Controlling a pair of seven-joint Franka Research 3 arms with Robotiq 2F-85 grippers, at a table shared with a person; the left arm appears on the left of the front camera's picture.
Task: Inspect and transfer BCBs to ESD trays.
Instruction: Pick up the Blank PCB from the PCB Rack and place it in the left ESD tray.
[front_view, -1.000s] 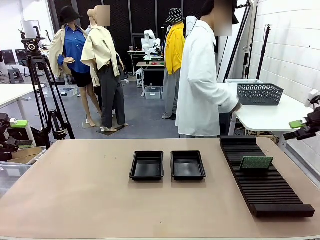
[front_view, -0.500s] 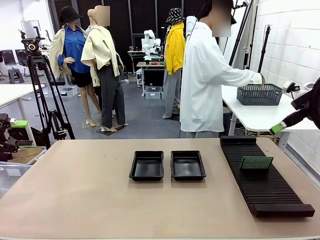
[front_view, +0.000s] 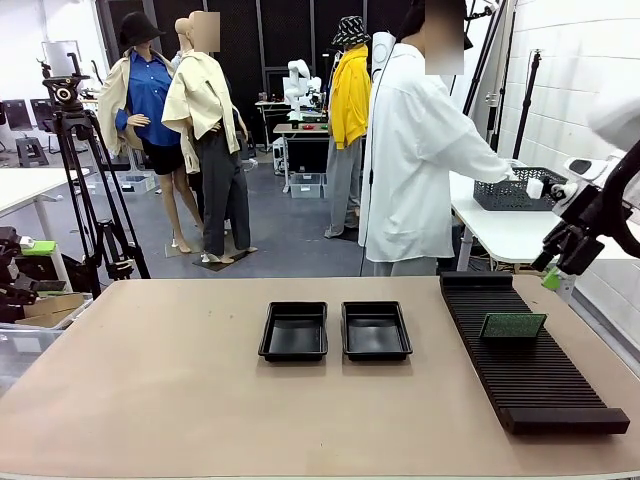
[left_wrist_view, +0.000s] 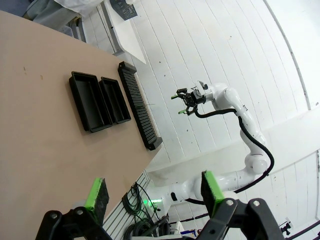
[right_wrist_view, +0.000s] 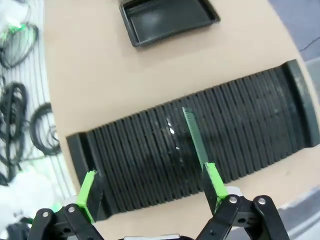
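One green circuit board (front_view: 512, 325) stands on its edge in a slot near the middle of the long black rack (front_view: 545, 385). The slots hold it up so fingers can get on both sides of it. The right gripper (right_wrist_view: 150, 192) hangs above the rack, fingers spread wide, holding nothing. I think it is lining up to pick the board up. The two black ESD trays (front_view: 293, 335) sit side by side to the left of the rack, bare inside, waiting for boards. The left gripper (left_wrist_view: 152, 192) is far from the rack, past the trays, fingers spread too.
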